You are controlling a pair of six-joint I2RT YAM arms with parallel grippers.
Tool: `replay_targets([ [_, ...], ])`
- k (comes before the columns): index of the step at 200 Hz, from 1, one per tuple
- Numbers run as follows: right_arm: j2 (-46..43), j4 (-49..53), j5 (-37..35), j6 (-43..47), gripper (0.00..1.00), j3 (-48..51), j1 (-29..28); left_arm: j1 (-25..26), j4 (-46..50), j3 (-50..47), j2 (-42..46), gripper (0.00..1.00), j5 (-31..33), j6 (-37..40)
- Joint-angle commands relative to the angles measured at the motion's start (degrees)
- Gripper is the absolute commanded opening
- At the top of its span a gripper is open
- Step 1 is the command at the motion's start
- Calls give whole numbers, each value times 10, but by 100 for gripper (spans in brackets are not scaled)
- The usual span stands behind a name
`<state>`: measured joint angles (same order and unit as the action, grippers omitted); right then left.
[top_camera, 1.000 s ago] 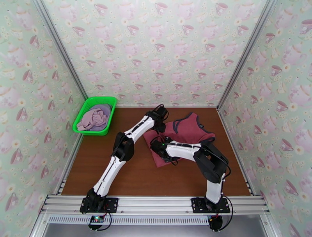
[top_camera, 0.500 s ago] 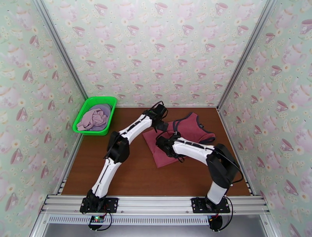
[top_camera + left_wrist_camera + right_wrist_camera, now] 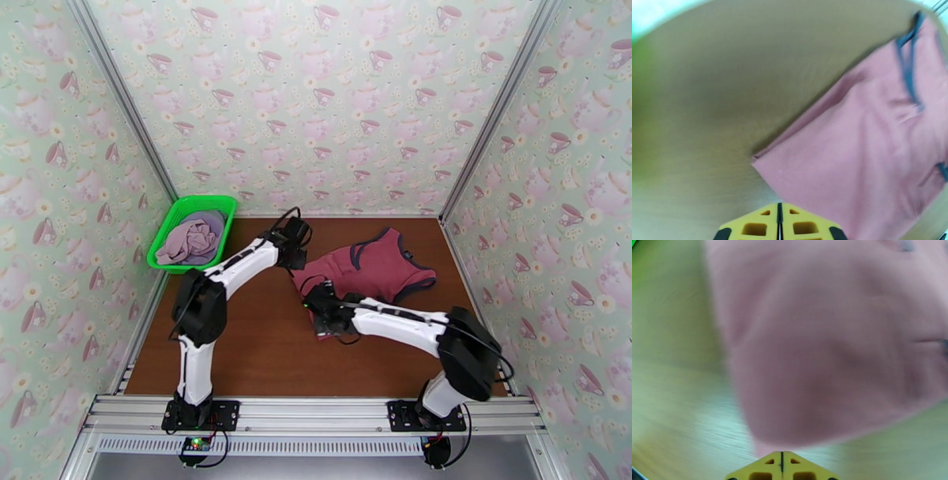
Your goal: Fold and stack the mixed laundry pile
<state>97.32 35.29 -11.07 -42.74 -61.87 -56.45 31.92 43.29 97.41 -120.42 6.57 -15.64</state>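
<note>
Green basket (image 3: 204,200), pale shirts (image 3: 189,239) inside

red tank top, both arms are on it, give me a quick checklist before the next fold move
1. left claw shut: ok, its fingers meet beside the edge of the red tank top
2. right claw shut: ok, its fingers meet at a corner of the cloth
3. cloth really pinched in either claw: cannot tell, both wrist views are blurred
4. tank top wholly on the table: ok
5. green basket apart from both arms: ok, it sits in the far left corner with the other garments in it
</note>
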Motion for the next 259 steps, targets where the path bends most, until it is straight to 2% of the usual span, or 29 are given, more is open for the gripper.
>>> replay_targets([
  [1,46,-60,43,-7,0,-21,-6,7,-47,-10,-27,9,-47,-21],
  [30,70,-58,33,-25,0,-6,-6,6,-57,-19,-50,9,-45,-25],
  [64,52,-44,17,-48,0,37,-22,4,-56,-28,-77,9,-27,-25],
  [116,24,-63,26,-101,0,100,-70,-5,-26,25,-120,9,20,7],
  [140,17,-76,27,-107,0,109,-74,-5,-19,44,-119,9,27,23],
  [164,5,-41,2,-80,0,71,-74,-3,-13,46,-93,15,35,23],
  [177,-13,4,-25,-63,0,42,-71,1,-16,28,-55,26,48,15],
  [195,-48,50,-41,-40,0,29,-42,9,-15,-6,12,43,59,-3],
  [210,-89,61,-30,-8,0,45,6,18,1,-27,58,56,62,-28],
  [237,-140,56,2,60,10,63,98,38,17,-63,81,56,51,-73],
  [259,-128,31,35,109,8,67,176,40,-18,-90,58,51,42,-116],
])
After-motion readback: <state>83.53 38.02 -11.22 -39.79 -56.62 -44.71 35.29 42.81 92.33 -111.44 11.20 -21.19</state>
